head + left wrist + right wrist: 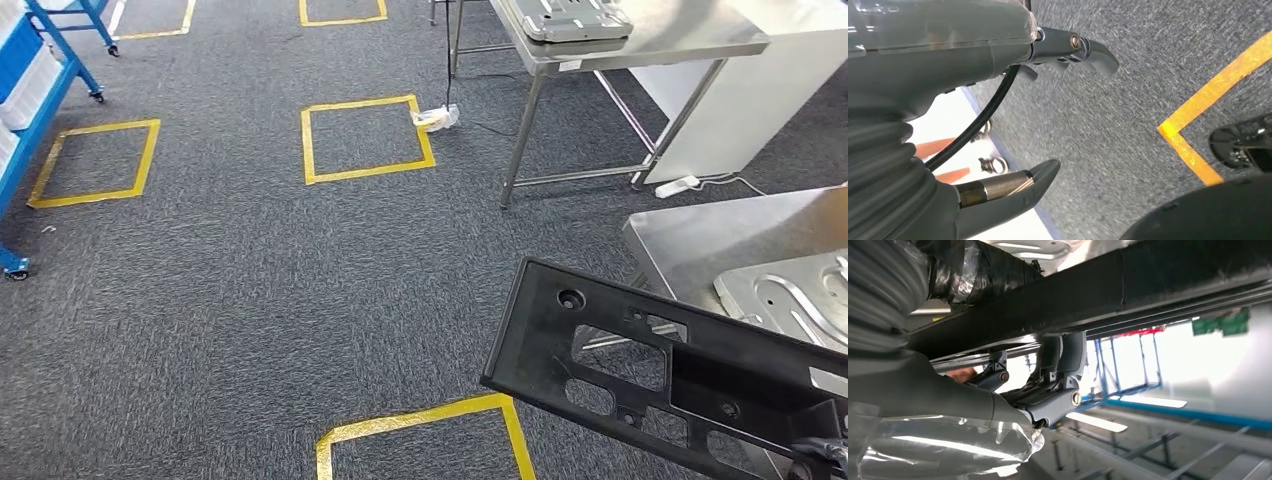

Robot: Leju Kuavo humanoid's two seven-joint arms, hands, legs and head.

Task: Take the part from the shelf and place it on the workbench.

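The part (pixel 640 370) is matte black. The carpet (pixel 250 280) is dark grey with a fine speckle, marked with squares of yellow tape (pixel 367 139). The bench (pixel 700 235) is bare silver steel, and a pale silver-grey pressed plate (pixel 795 297) lies on it. The shelf (pixel 45 95) frame is bright blue. The left hand (pixel 1048 115) is grey.

Grey robot hand (pixel 998 120) with ribbed cover, black cable, brass-coloured screws and clear plastic wrap.
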